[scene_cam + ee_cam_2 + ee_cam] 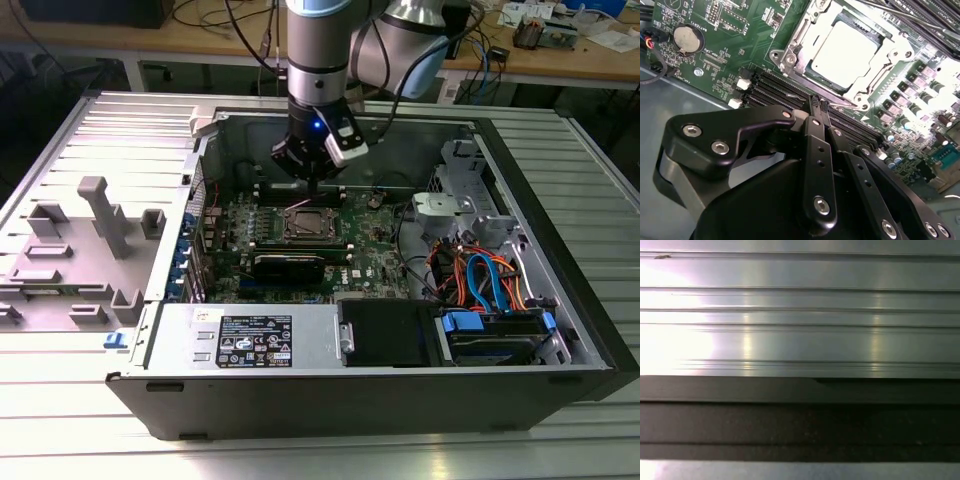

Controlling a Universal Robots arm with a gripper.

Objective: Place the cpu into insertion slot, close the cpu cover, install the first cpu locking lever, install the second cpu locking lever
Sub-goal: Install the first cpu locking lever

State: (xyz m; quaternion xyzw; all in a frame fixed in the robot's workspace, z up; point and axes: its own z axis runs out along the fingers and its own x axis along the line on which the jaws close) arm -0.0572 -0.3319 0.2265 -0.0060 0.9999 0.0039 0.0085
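An open computer case (560,330) lies on its side on a ribbed metal worktop (60,400), seen from the exterior view. At the exterior view's left, a grey tray lies flat with grey plastic brackets standing on it. In the middle of the case sits the green motherboard (375,240). My arm comes down from twelve o'clock, and my claw (312,183) hangs just above the board, at twelve o'clock of the socket (305,224). At the exterior view's right are orange and blue cables (485,275) and a drive bay.

In the second wrist view, a round coin battery (687,38) sits on the board at ten o'clock. My claw (818,104) fills the foreground with its black fingers (816,150) pressed together and holding nothing, the tips over the long black memory slots (770,92). At one o'clock of the tips, the chip (842,52) lies flat in the socket, its pale top glaring under the light, with the silver cover frame (795,35) around it.
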